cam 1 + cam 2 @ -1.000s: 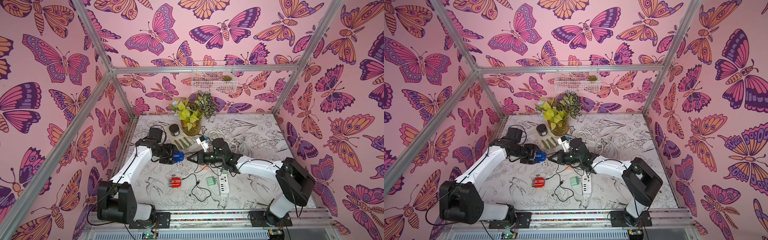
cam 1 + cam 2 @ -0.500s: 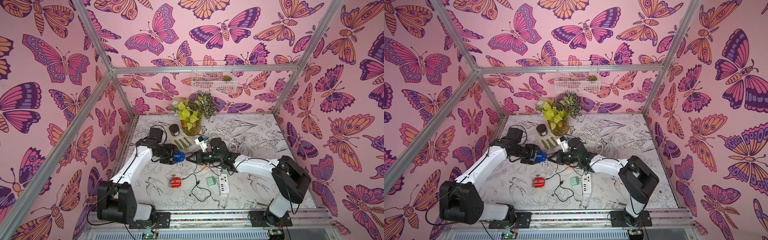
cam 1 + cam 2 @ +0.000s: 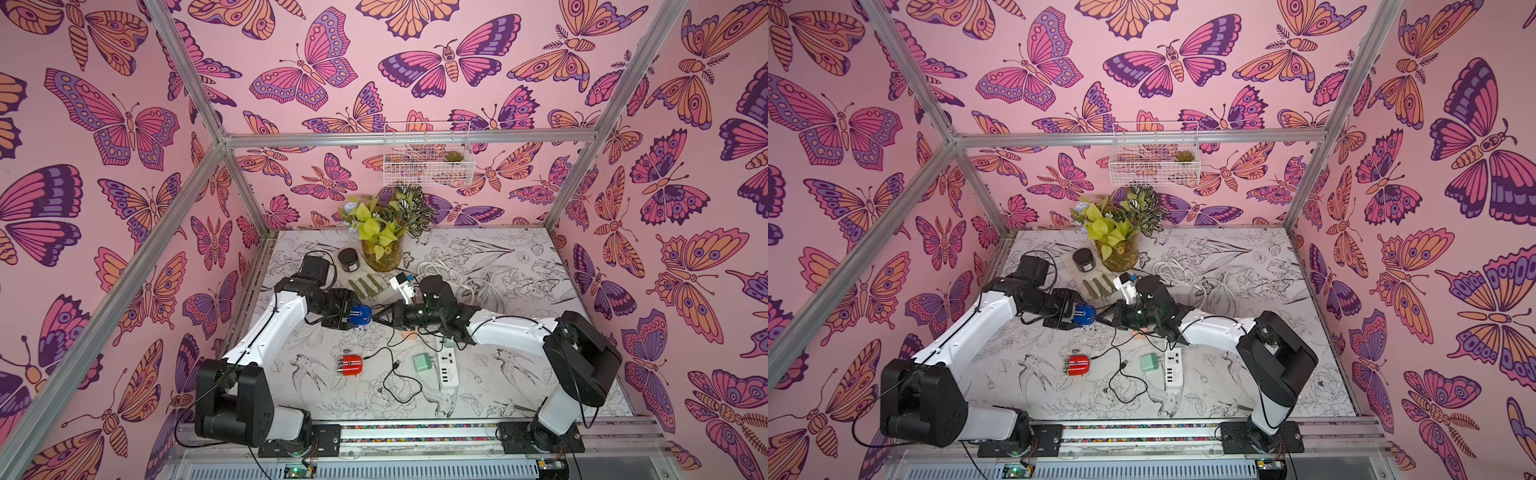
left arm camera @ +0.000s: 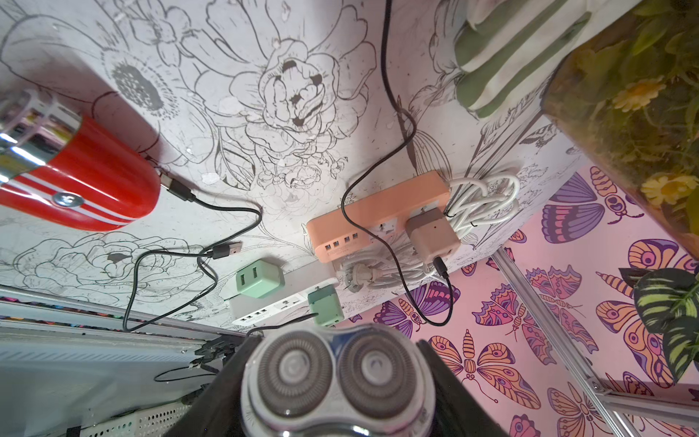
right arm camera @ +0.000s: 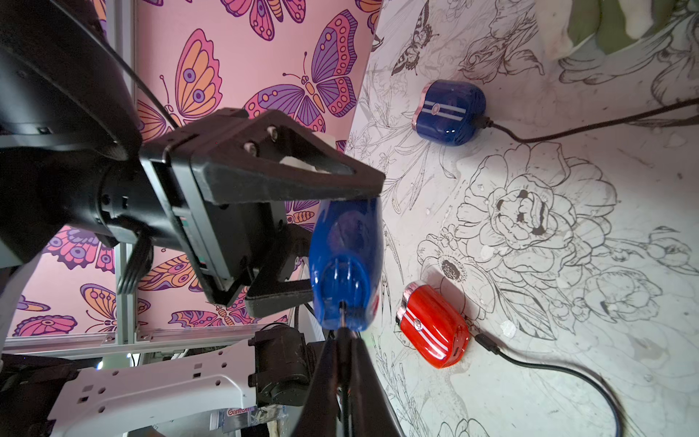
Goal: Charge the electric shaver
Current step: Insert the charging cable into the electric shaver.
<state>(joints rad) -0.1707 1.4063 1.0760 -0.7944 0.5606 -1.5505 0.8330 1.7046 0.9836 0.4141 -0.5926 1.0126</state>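
My left gripper is shut on a blue electric shaver, held in the air above the table's left middle. In the left wrist view its two round cutter heads fill the space between the black fingers. My right gripper is shut on a thin black charging plug. The plug's tip meets the port in the base of the blue shaver; how deep it sits I cannot tell. In both top views the right gripper faces the shaver nose to nose.
A red shaver and a second blue shaver lie on the table with cables attached. A white power strip, green charger, orange strip, white cable coil, plant vase, dark jar and gloves stand around.
My right gripper has edged a little to the left with the plug, closing on the base of the blue shaver. The left arm has edged a little to the right with the shaver.
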